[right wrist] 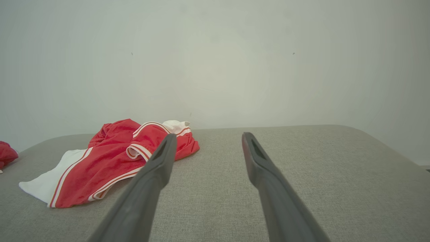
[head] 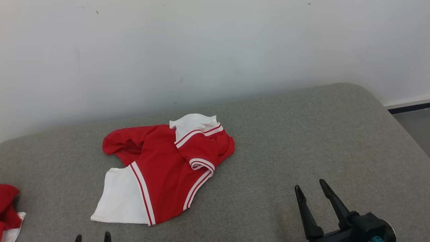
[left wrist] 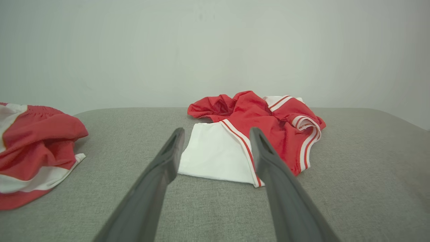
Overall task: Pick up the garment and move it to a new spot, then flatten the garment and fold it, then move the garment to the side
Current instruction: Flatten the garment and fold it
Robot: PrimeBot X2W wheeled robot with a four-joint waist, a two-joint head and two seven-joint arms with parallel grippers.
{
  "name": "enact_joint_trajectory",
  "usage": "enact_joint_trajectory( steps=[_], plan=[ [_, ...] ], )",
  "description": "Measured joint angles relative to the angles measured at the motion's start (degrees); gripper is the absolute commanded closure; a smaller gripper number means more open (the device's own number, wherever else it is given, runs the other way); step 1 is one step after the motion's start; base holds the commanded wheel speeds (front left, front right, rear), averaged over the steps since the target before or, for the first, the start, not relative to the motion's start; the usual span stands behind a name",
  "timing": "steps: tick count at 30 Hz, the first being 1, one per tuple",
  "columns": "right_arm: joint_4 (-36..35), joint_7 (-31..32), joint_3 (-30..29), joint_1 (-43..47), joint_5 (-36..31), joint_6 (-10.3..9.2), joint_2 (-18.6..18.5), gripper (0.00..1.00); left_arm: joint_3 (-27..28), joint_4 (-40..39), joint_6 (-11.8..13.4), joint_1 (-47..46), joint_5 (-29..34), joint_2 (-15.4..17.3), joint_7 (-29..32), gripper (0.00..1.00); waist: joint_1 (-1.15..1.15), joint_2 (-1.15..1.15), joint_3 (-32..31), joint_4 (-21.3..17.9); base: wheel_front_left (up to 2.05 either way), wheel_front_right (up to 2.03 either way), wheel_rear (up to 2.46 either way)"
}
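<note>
The red-and-white garment [head: 164,164] lies crumpled on the grey fabric-covered surface [head: 302,134]. Its white panel is spread flat at its near left corner and its red body is bunched up on the far side (white striped trim runs along the hems). Just short of the garment's near edge is the left gripper [left wrist: 217,133]. Its two dark fingers stand wide apart with nothing between them, point toward the white panel and do not touch the cloth. The right gripper [head: 309,185] is well to the right of the garment and nearer the robot, over bare grey fabric, its fingers likewise spread and empty. Well to the garment's left, apart from it, sits a second red-and-white piece of clothing [head: 8,208], also rumpled. Behind the garment rises a plain pale wall [head: 201,50].
</note>
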Motion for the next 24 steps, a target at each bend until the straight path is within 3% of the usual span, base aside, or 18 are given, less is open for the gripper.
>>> enact_joint_trajectory(
  steps=[24],
  plan=[
    [0.20,-0.01,0.37,-0.24,0.55,0.00,-0.04,0.00,-2.41,1.77,-1.74,-0.88,3.41,-1.23,0.00,0.00,0.00,0.00,1.34,1.02,0.00,0.00,0.00]
  ],
)
